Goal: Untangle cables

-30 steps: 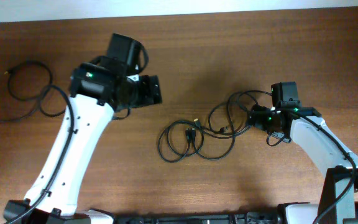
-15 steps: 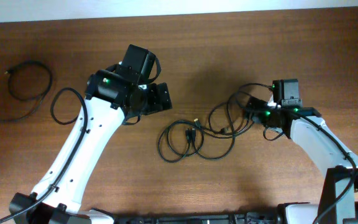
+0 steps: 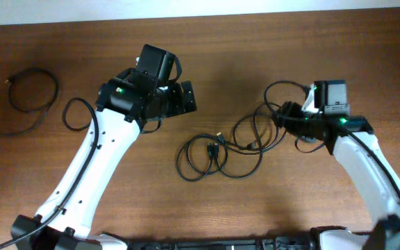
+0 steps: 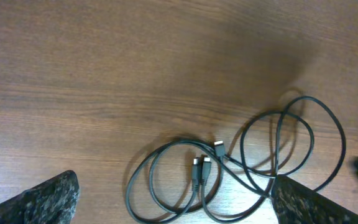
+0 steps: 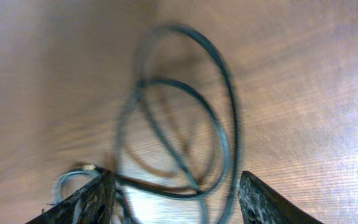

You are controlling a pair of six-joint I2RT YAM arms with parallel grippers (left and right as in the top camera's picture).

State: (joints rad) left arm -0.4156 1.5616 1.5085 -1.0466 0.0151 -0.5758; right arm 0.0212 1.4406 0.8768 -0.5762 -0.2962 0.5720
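A tangle of thin black cables (image 3: pixel 217 154) lies at the table's middle, with larger loops (image 3: pixel 255 132) running right. In the left wrist view the loops (image 4: pixel 166 186) and small plug ends (image 4: pixel 199 172) lie flat on the wood. My left gripper (image 3: pixel 185 97) hovers up and left of the tangle, open and empty (image 4: pixel 174 182). My right gripper (image 3: pixel 285 115) is at the tangle's right end, partly open, with blurred cable loops (image 5: pixel 185 106) between and beyond its fingers. One strand touches the left finger. A separate cable (image 3: pixel 32 90) lies coiled at the far left.
The wooden table (image 3: pixel 228 48) ends at a pale strip along the back edge (image 3: pixel 200 8). The left arm's own thicker wire (image 3: pixel 75 111) loops beside its white link. The right arm's white link (image 3: pixel 363 163) crosses the front right.
My left gripper edged right toward the tangle. My right gripper moved up and a little back, and the rightmost cable loop shifted with it.
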